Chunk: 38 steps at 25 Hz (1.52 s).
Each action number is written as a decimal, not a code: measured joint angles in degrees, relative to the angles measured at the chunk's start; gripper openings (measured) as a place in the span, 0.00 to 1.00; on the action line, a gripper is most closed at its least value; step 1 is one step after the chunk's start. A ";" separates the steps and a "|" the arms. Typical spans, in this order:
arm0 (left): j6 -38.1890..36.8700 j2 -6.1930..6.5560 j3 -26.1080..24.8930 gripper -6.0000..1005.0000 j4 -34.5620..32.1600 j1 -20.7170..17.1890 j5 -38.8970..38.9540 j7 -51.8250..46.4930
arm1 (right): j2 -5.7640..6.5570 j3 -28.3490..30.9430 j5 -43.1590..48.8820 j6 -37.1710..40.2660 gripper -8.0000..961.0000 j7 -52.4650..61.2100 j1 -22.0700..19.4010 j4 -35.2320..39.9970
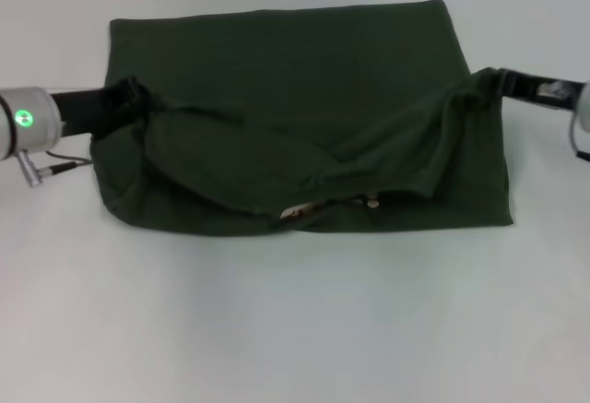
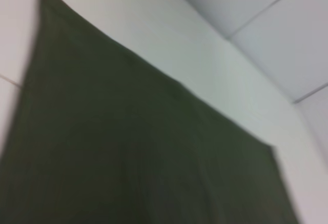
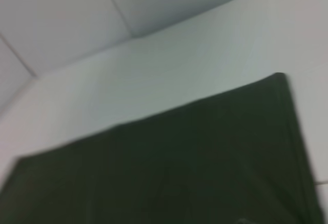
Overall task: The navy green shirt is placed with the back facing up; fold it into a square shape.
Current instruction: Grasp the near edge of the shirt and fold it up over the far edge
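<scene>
The navy green shirt [image 1: 286, 71] lies spread on the white table [image 1: 295, 329]. Its near part is lifted and sags in a fold between my two grippers. My left gripper [image 1: 126, 99] is shut on the shirt's left side edge. My right gripper [image 1: 486, 80] is shut on its right side edge. Cloth bunches around both and hides the fingertips. A pale button [image 1: 372, 203] and a light label [image 1: 297, 211] show under the lifted fold near the front. The left wrist view shows shirt cloth [image 2: 128, 147] with pale wall panels beyond, and so does the right wrist view [image 3: 179, 167].
The white table surrounds the shirt, with wide bare surface in front of it. A grey cable [image 1: 55, 168] hangs by my left wrist. Pale wall panels [image 2: 277, 29] stand behind the table.
</scene>
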<state>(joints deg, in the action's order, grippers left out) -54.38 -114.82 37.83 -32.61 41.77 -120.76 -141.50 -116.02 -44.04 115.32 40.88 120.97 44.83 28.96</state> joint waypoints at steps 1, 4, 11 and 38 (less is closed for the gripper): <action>2.42 -0.36 1.78 0.15 0.00 0.11 -0.48 -0.39 | -0.42 -1.84 0.02 -3.32 0.03 -0.43 0.69 -0.82; 7.61 -1.38 4.44 0.15 -0.86 0.01 -1.79 -1.74 | -1.35 -4.98 0.01 -7.38 0.03 -0.76 1.57 -0.65; 11.02 -2.82 4.21 0.16 -7.97 -1.48 -1.91 -3.64 | -1.90 -5.04 -3.02 -5.56 0.03 -1.04 2.14 5.10; -7.17 -1.38 2.17 0.45 -9.81 -6.04 -0.51 9.10 | -1.62 -8.87 -3.69 -11.02 0.03 -4.10 5.53 -0.06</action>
<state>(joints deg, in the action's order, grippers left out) -61.55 -116.20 40.00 -42.42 35.73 -121.27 -132.40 -117.64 -52.91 111.62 29.86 116.87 50.36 28.91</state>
